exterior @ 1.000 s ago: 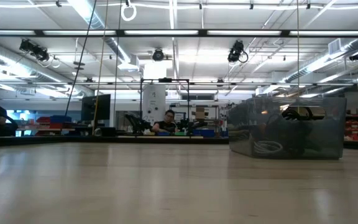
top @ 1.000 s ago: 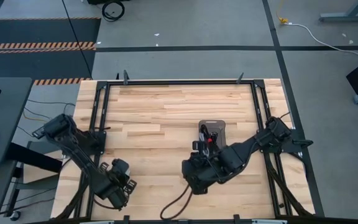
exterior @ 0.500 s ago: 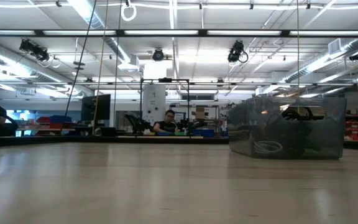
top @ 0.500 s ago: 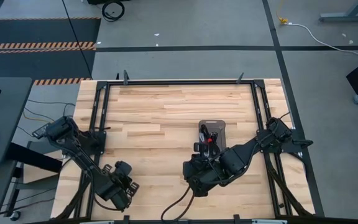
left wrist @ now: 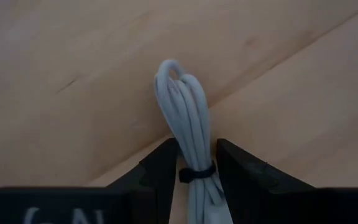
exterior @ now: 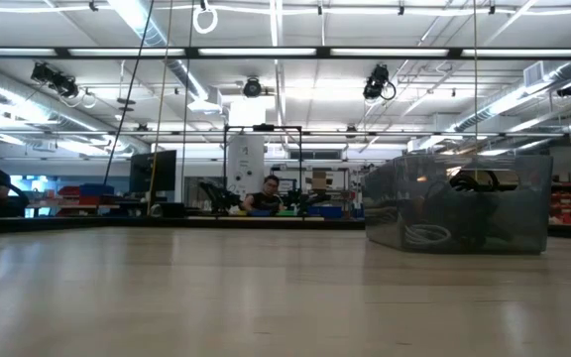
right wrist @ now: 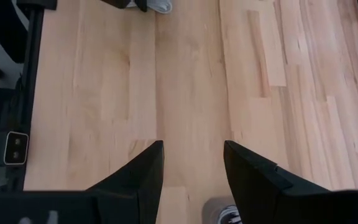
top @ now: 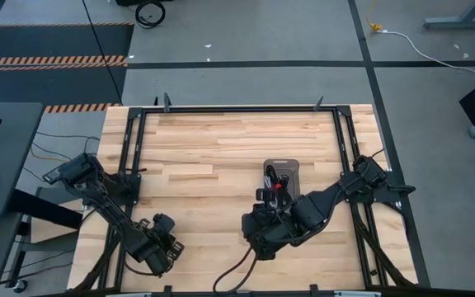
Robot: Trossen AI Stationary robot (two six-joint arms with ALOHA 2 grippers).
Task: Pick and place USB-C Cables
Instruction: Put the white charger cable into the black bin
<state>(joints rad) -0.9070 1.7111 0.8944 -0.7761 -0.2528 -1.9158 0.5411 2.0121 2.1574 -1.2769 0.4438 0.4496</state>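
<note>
My left gripper (left wrist: 196, 146) is near the table's near left corner (top: 157, 247), part open around a white coiled USB-C cable (left wrist: 182, 99) bound with a thin black tie (left wrist: 196, 173). My right gripper (right wrist: 193, 146) is open over bare wood, just near of the grey tray (top: 281, 175), and touches nothing. The grey tray (exterior: 459, 203) stands on the table's right half. It holds other cables, among them a white coil (exterior: 424, 235) and a black one (exterior: 479, 181). My left gripper has the white coil between its two open fingers (left wrist: 163, 168) at the bound part, right by the black tie (left wrist: 196, 173). The fingers lie along the coil, and its looped end (left wrist: 173, 68) sticks out past the fingertips. Whether it rests on the wood I cannot tell.
A black metal frame (top: 237, 108) runs around the wooden table top. Bare wood lies between the two grippers and across the table's far half. In the room beyond the table, people sit at benches (exterior: 266, 193).
</note>
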